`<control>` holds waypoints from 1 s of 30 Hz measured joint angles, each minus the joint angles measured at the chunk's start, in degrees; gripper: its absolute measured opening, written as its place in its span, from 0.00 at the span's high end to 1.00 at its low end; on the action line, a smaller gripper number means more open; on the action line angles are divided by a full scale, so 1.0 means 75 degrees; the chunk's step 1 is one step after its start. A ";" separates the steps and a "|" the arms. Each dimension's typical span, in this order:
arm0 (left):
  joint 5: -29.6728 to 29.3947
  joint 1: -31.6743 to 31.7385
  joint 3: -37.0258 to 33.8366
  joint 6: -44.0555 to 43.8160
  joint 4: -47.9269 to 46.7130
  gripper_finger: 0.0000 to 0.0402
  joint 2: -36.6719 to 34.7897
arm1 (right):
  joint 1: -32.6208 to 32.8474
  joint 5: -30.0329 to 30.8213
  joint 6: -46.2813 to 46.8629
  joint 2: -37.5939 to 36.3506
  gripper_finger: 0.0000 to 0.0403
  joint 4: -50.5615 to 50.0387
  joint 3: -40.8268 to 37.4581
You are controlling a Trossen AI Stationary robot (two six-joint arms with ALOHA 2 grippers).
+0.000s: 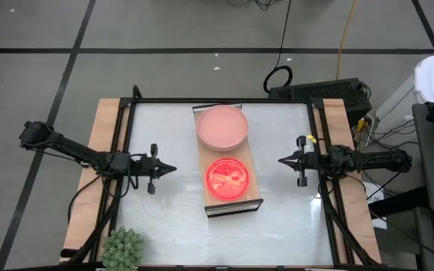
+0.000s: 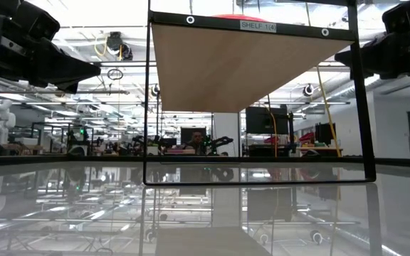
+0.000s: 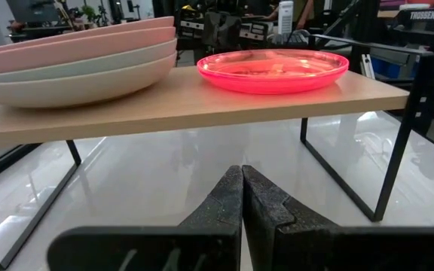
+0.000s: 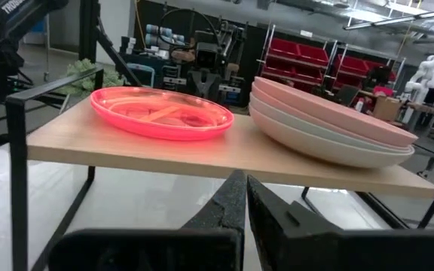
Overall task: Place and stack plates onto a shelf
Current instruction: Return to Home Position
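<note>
Now: my left gripper [image 1: 173, 169] hovers above the table [image 1: 164, 218], fingers [image 3: 224, 205] pressed together, nothing held. My right gripper [image 1: 281, 160] faces it, fingers likewise together, empty. The shelf [image 1: 253, 169] stands between the two, well apart from either tip. On its board, straight ahead of both grippers: the glossy hot pink plates [image 1: 228, 178]; paler shapes show through, cannot tell what. Further along the board, off my left gripper's left side and my right gripper's right: a stack of larger plates [image 1: 221, 126], salmon pink on top, pale green-grey and beige beneath. Stack and hot pink plates do not touch. Spiky green plant [image 1: 123, 248] sits behind my left gripper, off to its right, at the table's corner.
</note>
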 joint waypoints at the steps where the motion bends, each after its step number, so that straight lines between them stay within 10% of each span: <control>1: 0.0000 0.0002 0.0000 -0.0002 0.0000 0.99 0.0000 | -0.0041 -0.0003 -0.0013 0.0002 1.00 -0.0016 0.0000; 13: 0.0003 0.0000 0.0003 0.0428 0.0056 0.99 -0.0282 | -0.1086 -0.0973 -0.0082 0.0003 1.00 -0.0199 0.0000; 30: 0.0210 0.0009 0.0006 0.0566 -0.2405 0.99 -0.3097 | -0.1275 -0.0997 -0.0020 0.0003 1.00 -0.0193 0.0000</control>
